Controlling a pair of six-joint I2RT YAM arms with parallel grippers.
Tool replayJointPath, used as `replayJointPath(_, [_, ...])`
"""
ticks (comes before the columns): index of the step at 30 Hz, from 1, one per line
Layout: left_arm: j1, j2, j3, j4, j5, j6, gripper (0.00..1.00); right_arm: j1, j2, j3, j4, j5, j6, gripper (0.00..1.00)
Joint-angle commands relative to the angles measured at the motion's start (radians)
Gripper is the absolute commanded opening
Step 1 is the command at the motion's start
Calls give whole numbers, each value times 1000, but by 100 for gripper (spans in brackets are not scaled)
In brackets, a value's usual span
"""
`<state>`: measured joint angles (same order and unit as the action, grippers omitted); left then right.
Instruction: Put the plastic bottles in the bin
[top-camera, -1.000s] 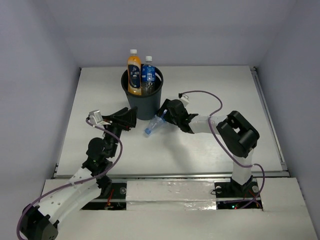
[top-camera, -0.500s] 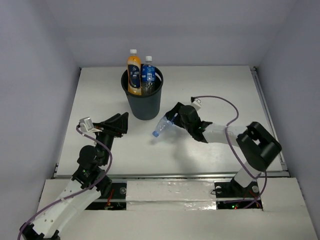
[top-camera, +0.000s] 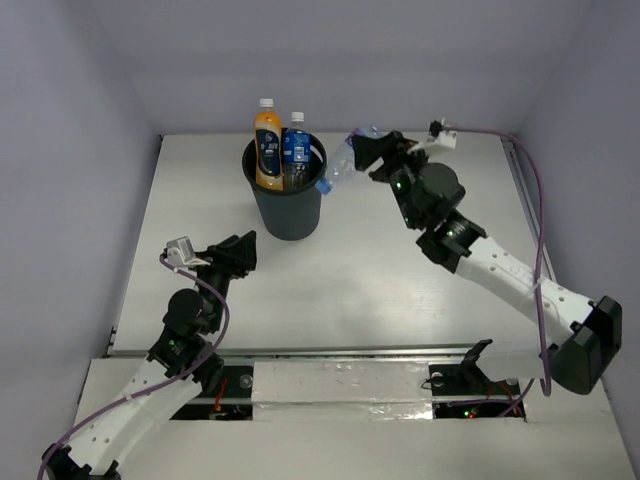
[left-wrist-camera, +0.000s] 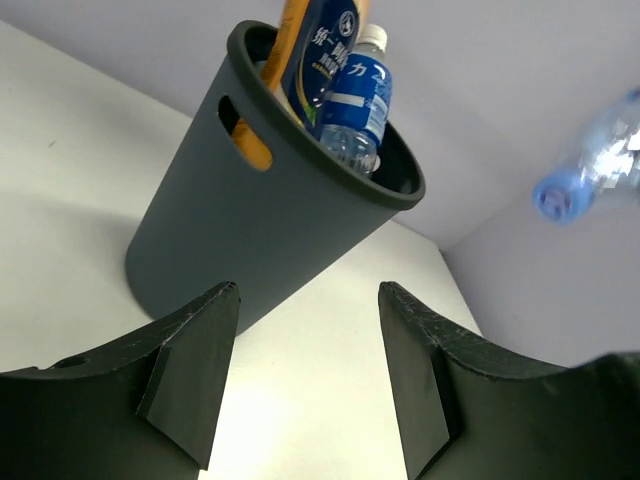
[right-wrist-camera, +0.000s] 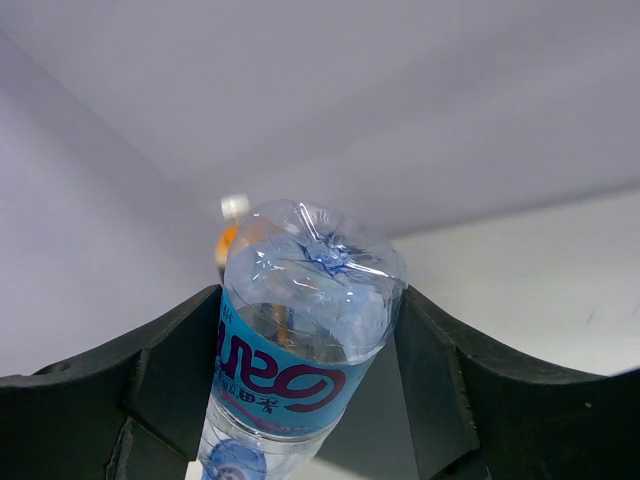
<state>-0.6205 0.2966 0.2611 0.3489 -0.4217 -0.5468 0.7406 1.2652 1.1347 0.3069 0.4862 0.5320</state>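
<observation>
The black bin (top-camera: 287, 195) stands at the back middle of the table, with an orange-filled bottle (top-camera: 267, 148) and a blue-labelled bottle (top-camera: 295, 150) upright inside it. My right gripper (top-camera: 368, 155) is shut on a clear bottle with a light-blue label and blue cap (top-camera: 340, 167), held cap-down in the air just right of the bin's rim. The same bottle fills the right wrist view (right-wrist-camera: 300, 345). My left gripper (top-camera: 240, 252) is open and empty, well above the table in front left of the bin (left-wrist-camera: 270, 210).
White side walls rise around the table (top-camera: 400, 270). The right arm stretches over the table's right half. A metal rail (top-camera: 535, 230) runs along the right edge.
My right gripper has lifted the light-blue-labelled bottle from table level in front of the bin up and back to beside the bin's rim. My left gripper has drawn back slightly.
</observation>
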Motion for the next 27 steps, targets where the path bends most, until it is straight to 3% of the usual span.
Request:
replayJointPath(1, [-2,-27,-6,25,-32,28,55,5,118,169,15,9,-277,46])
replayJointPath(5, [-13,-48,-6,12,-66,31,55,25,273,400,14,-12,-401,46])
replayJointPath(16, [-31,-68,-5,5,-88,36,55,126,571,646,9,18,-702,47])
replayJointPath(22, [-41,-88,-6,-5,-106,36,55,210,677,576,115,121,-831,47])
replayJointPath(27, [-41,-88,-8,-2,-111,36,55,221,698,510,166,175,-845,48])
